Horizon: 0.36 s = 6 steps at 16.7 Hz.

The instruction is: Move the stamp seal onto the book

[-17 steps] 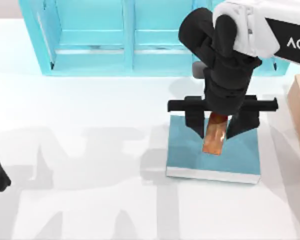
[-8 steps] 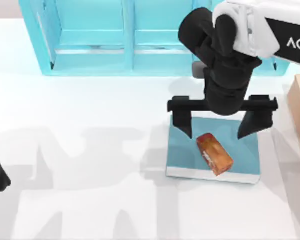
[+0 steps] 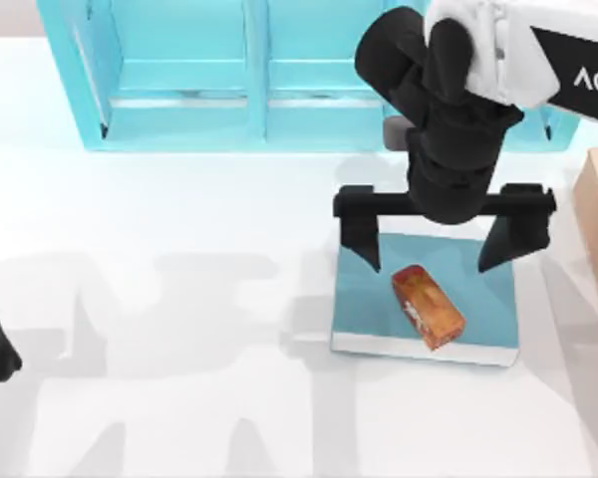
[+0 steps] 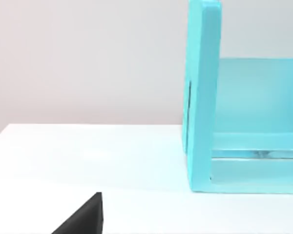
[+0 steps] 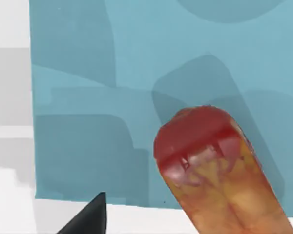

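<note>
While the stamp seal (image 3: 429,306) lies flat on the book (image 3: 483,304), its long axis runs diagonally, from the book's middle toward the near right. From above, the right gripper (image 3: 444,244) hangs over the book's far edge, its 2 fingers spread wide and apart from the seal, hiding that edge. At the table's left edge, the left arm is cut off.

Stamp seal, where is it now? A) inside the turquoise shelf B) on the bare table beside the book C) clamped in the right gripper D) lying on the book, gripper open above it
D: the stamp seal lies on the book, with the right gripper spread open above it.
</note>
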Available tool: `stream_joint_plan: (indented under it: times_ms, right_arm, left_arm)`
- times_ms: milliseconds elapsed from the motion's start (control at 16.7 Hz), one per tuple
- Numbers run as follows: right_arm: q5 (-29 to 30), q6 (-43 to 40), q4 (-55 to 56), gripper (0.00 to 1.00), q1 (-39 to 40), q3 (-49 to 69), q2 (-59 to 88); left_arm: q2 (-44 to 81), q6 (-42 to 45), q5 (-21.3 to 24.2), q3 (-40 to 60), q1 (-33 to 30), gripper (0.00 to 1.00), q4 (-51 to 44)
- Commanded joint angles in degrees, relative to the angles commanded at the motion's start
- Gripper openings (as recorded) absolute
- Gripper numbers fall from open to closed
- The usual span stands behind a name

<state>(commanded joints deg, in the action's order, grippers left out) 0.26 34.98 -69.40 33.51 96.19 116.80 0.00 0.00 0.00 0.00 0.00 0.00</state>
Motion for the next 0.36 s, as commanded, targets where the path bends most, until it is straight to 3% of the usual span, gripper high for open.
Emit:
stream_joint_plan:
  times_ms: [360]
  right_arm:
    - [-0.01,-0.09,-4.85,1.0,-0.07,4.27,-0.59]
  left_arm:
    - [0.0,0.0,0.0,0.0,0.0,1.0,0.0]
